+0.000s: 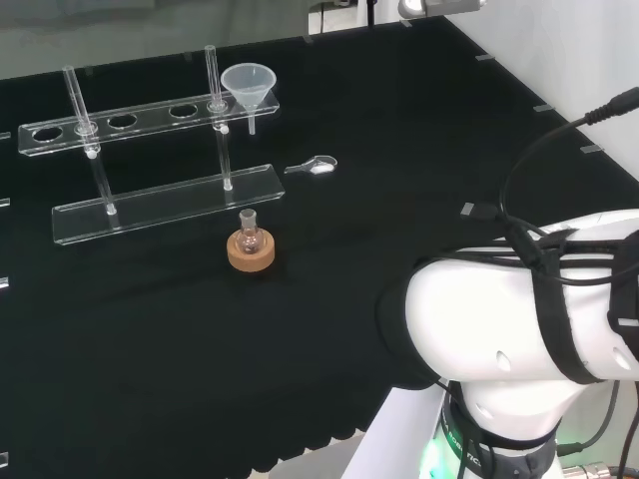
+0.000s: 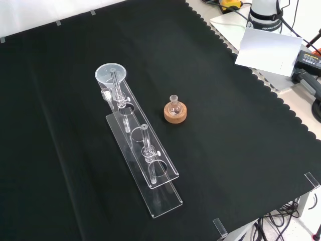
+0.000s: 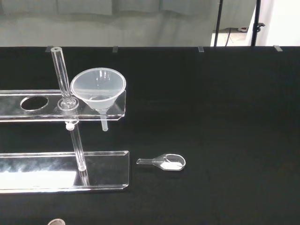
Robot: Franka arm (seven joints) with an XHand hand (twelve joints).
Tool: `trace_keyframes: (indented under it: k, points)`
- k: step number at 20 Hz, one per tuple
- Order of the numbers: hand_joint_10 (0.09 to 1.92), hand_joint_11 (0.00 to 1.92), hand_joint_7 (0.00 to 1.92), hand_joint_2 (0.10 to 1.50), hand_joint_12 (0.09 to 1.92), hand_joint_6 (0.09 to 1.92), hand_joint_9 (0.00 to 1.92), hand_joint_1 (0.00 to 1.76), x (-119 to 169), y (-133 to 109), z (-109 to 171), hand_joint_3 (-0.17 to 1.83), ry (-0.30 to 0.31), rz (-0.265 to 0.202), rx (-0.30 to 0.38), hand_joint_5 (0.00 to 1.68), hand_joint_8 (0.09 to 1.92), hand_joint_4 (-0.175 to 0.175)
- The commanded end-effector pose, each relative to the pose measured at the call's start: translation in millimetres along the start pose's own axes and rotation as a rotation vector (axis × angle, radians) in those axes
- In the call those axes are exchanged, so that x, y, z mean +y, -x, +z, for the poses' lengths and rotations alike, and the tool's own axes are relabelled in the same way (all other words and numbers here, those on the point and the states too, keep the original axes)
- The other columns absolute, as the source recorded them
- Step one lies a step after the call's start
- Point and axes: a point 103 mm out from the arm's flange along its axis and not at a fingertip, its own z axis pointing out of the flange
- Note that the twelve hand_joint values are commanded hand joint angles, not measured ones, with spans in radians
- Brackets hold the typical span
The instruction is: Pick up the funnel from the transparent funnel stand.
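Observation:
A clear funnel [image 1: 247,84] sits in the end hole of the transparent funnel stand [image 1: 150,115], its stem hanging below the upper shelf. The stand has a holed upper shelf on two clear posts over a flat base [image 1: 170,203]. In the front view the funnel [image 2: 110,75] is at the far end of the stand [image 2: 159,175], towards the upper left. The wrist view looks at the funnel [image 3: 98,88] from a distance, beside one post of the stand [image 3: 28,112].
A small glass flask on a cork ring [image 1: 251,249] stands in front of the stand in the head view, and to its right in the front view [image 2: 175,111]. A small clear scoop with white powder [image 1: 315,167] [image 3: 168,162] lies near the base's end. The arm's white link [image 1: 519,319] is at the right.

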Motion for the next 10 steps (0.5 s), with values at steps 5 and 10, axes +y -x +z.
trace_keyframes:
  k: [5, 10]
  points:
    - [0.65, 0.05, 0.00, 1.21, 1.36, 0.09, 0.05, 0.00, 4.4, 3.6, 0.6, 0.41, -0.003, 0.008, 0.004, 0.10, 0.18, 0.016]
    - [0.66, 0.05, 0.00, 1.21, 1.36, 0.09, 0.06, 0.00, 12.4, -2.1, 1.0, 0.40, -0.013, 0.022, -0.010, 0.11, 0.18, 0.014]
